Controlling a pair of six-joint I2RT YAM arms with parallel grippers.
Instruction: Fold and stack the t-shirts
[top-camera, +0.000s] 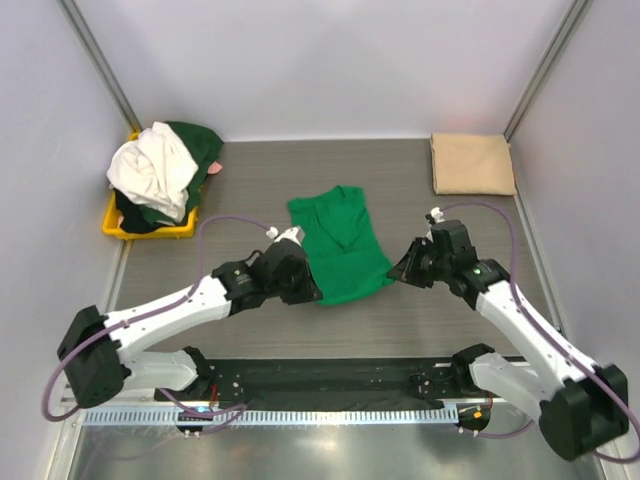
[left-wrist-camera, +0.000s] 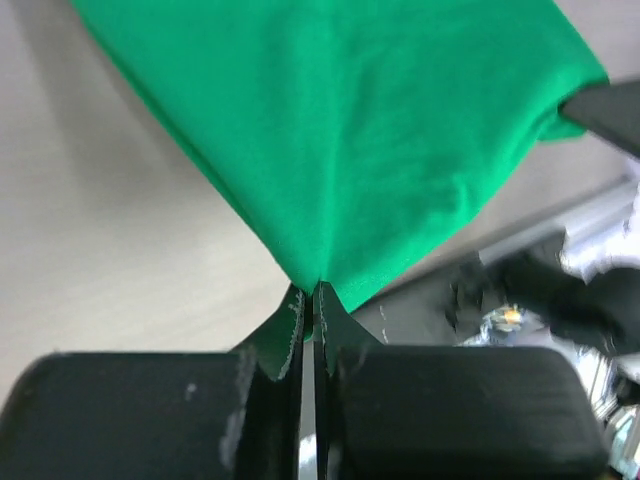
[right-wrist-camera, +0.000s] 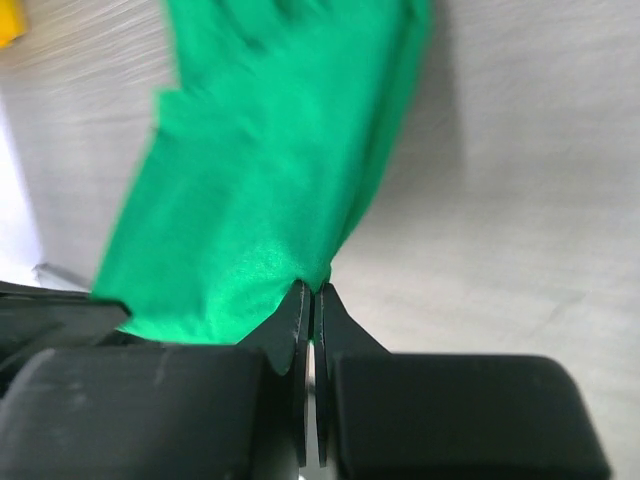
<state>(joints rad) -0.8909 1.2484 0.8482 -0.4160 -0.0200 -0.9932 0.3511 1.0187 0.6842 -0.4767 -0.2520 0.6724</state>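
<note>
A bright green t-shirt (top-camera: 338, 245) lies partly folded in the middle of the table. My left gripper (top-camera: 308, 288) is shut on its near left corner; the cloth (left-wrist-camera: 340, 130) stretches away from the pinched tips (left-wrist-camera: 311, 292). My right gripper (top-camera: 398, 270) is shut on its near right corner, with green cloth (right-wrist-camera: 270, 190) fanning out from the tips (right-wrist-camera: 311, 290). A tan beige t-shirt (top-camera: 472, 163) lies folded at the back right. A white t-shirt (top-camera: 153, 168) and dark green t-shirts (top-camera: 198, 143) are heaped at the back left.
A shallow yellow tray (top-camera: 112, 219) holds the heap of shirts at the back left by the left wall. A black strip (top-camera: 330, 381) runs along the near table edge between the arm bases. Walls close in on the left, back and right.
</note>
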